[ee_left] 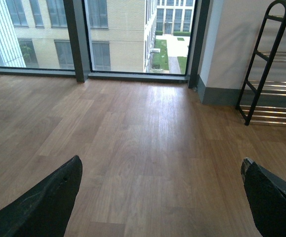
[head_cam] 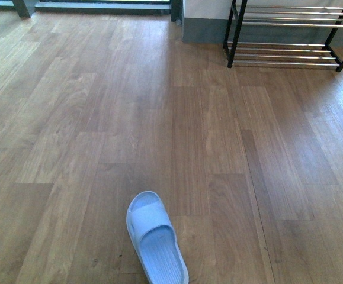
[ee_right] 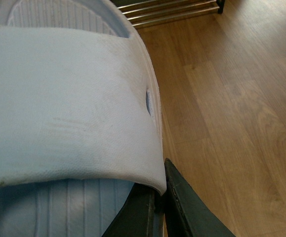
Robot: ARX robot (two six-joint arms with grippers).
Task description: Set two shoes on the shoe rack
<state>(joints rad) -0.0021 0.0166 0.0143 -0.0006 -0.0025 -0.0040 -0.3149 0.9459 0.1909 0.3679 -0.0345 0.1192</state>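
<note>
Slide (ee_right: 68,103) is pinched at its side wall by the right gripper (ee_right: 158,197), likely for carrying to the rack (head_cam: 289,35) at 1 o'clock. Second slide (head_cam: 156,242) lies at 6 o'clock; left gripper (ee_left: 161,167) is spread wide, empty.
</note>
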